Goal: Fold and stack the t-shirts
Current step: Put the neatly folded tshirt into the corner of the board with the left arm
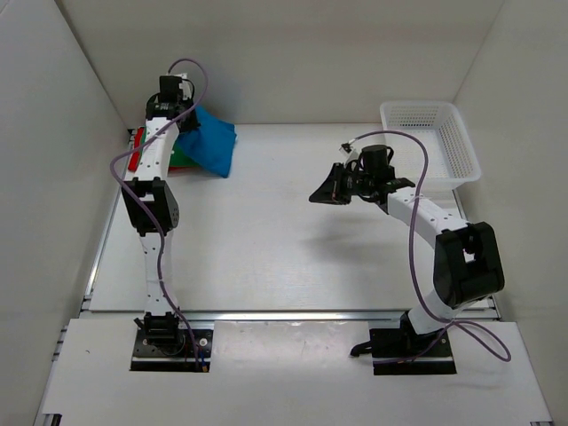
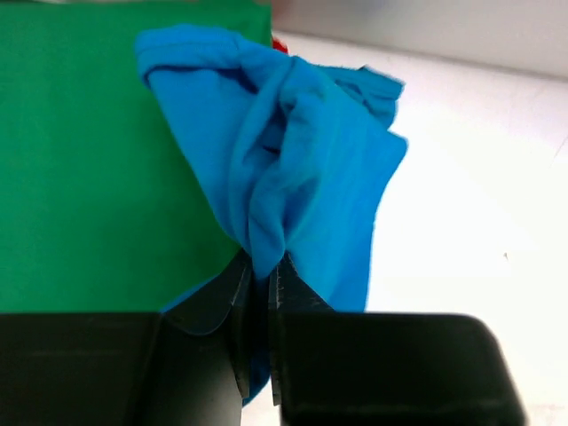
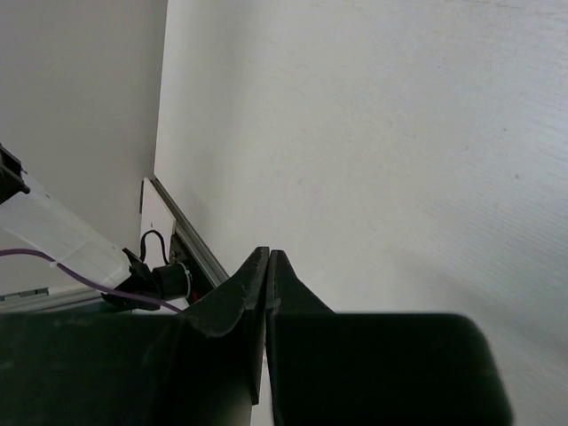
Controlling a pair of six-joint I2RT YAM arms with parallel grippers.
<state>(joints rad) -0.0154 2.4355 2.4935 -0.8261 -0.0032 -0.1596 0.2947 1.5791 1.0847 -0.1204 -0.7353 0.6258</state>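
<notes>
A bright blue t-shirt (image 1: pixel 209 142) lies bunched at the far left corner, partly over a folded green t-shirt (image 1: pixel 177 158). A red t-shirt (image 1: pixel 134 160) shows as a thin edge under the green one. In the left wrist view the blue t-shirt (image 2: pixel 293 169) hangs in folds over the green t-shirt (image 2: pixel 89 160), with a red sliver (image 2: pixel 280 44) behind. My left gripper (image 2: pixel 262 271) is shut on a pinch of the blue cloth. My right gripper (image 1: pixel 327 188) is shut and empty, held above the table's middle right; it also shows in the right wrist view (image 3: pixel 267 257).
A white plastic mesh basket (image 1: pixel 430 138) stands at the far right corner. White walls enclose the table on the left, back and right. A metal rail (image 1: pixel 293 312) runs along the near edge by the arm bases.
</notes>
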